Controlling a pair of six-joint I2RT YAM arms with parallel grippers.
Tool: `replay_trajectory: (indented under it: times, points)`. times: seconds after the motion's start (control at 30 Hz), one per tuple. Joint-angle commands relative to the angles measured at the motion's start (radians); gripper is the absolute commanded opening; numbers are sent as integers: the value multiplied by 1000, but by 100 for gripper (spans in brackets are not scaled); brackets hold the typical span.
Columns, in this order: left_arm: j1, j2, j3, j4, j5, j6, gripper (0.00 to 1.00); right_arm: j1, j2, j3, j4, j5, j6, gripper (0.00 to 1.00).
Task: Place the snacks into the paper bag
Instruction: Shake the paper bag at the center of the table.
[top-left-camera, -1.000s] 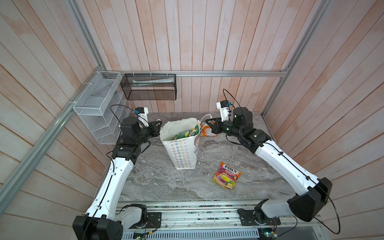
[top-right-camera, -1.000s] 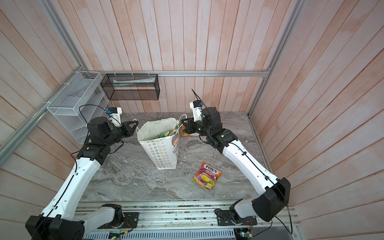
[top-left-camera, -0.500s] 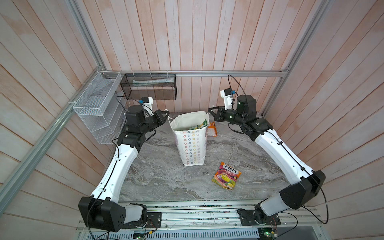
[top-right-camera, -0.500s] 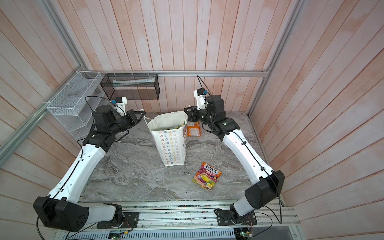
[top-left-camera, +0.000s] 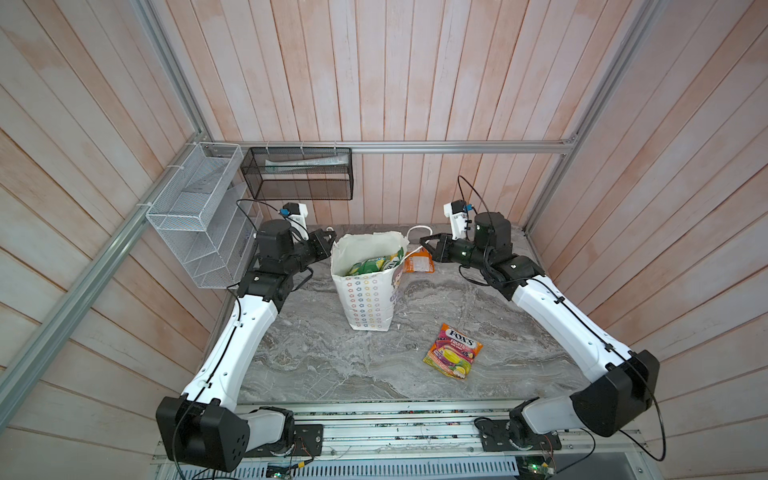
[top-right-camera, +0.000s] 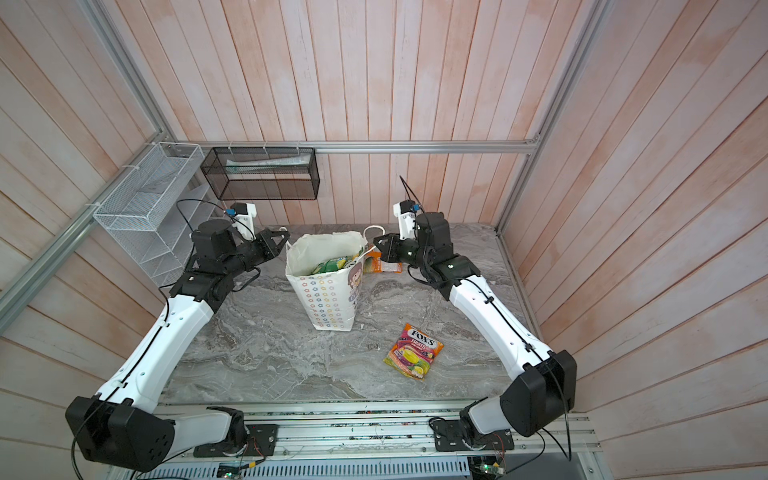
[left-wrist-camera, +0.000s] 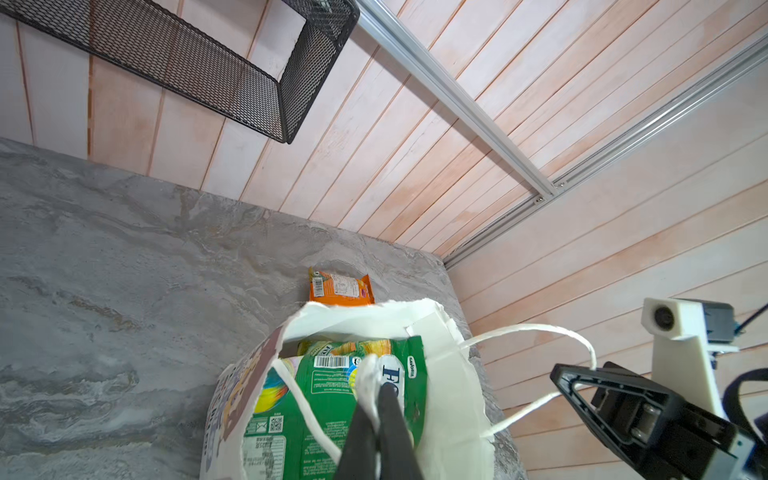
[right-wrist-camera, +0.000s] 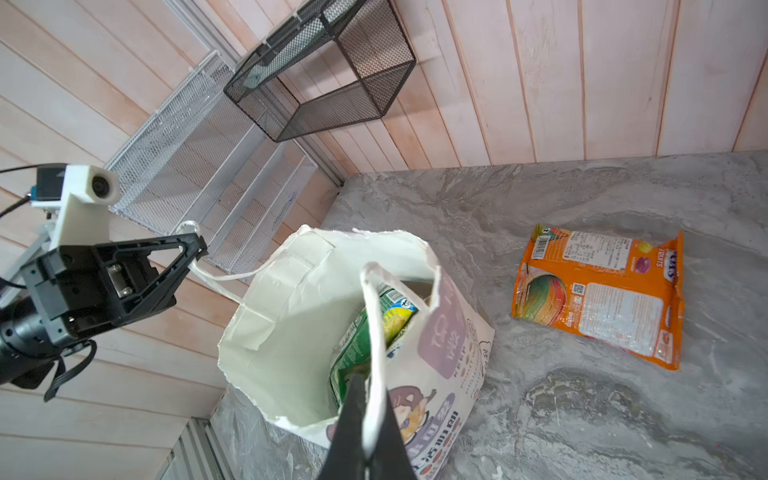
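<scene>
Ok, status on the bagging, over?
Left pincer and right pincer shut on cord handles of paper bag. Green pouches inside; orange pouch and FOX'S pouch on table. No pincer free.

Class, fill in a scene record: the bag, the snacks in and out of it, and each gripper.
Paper bag: upright on the marble table, mouth open
Inside bag: green pouches
Outside bag: orange pouch lying beside it near the back; FOX'S pouch flat on the table nearer the front
Left gripper: shut on one cord handle
Right gripper: shut on the other cord handle
</scene>
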Motion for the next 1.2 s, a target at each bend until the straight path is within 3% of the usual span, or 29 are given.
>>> replay_trajectory:
  times: [0.0,0.1,0.23,0.4,0.53,0.63,0.83,1.17]
  points:
    - [-15,-24,30,38,-34,77,0,-5,-43,-11,93,20,43,0]
    - [-31,-61,-25,62,-96,120,0,-7,-61,-40,105,38,64,0]
    - [-30,-83,-48,80,-91,137,0,-6,-70,-38,97,54,78,3]
    - [-27,-105,-63,98,-78,144,0,-7,-70,4,74,63,104,48]
    - [-25,-119,-69,104,-73,148,0,-11,-84,72,2,50,67,72]
    - [-25,-120,-71,107,-71,145,0,-27,-103,101,-79,44,40,74]
    - [-23,-112,-76,112,-62,139,0,-88,-285,-8,-119,171,41,75]
    - [-4,-106,-83,129,-27,111,0,-437,-565,-394,-177,108,166,73]
